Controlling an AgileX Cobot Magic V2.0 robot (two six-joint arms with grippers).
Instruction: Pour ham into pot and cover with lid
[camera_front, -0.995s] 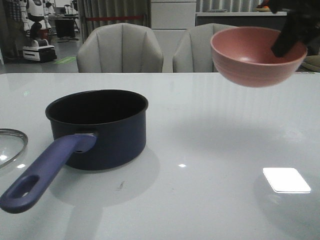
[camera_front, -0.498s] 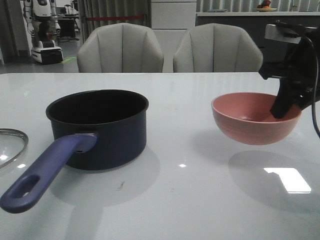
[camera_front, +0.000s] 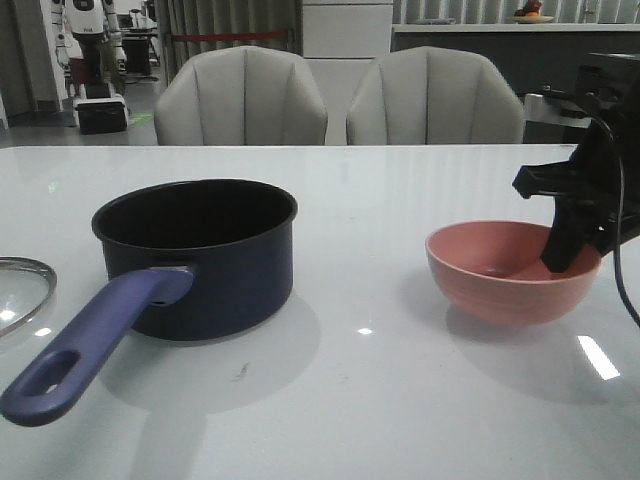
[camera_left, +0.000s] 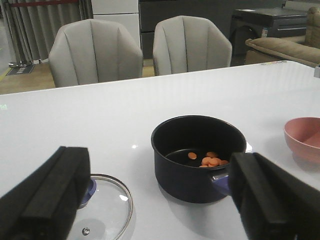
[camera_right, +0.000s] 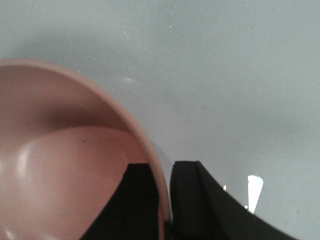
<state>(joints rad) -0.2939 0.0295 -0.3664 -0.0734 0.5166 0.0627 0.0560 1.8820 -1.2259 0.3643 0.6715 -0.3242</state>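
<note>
Right end effector (camera_front: 570, 262) clamped on rim of pink bowl (camera_front: 505, 272), bowl resting on bench (camera_front: 400, 400). Left end effector (camera_left: 150, 200) wide open, empty. Ham (camera_left: 209, 159) inside saucepan (camera_front: 200, 255); glass lid (camera_left: 102, 210) flat beside it.

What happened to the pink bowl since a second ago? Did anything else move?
The right pincer carried the pink bowl down from high in the air to the table, right of the pot. It still pinches the bowl's rim, one finger inside and one outside. The bowl looks empty; the ham lies in the pot. The pot and the lid stayed where they were.
</note>
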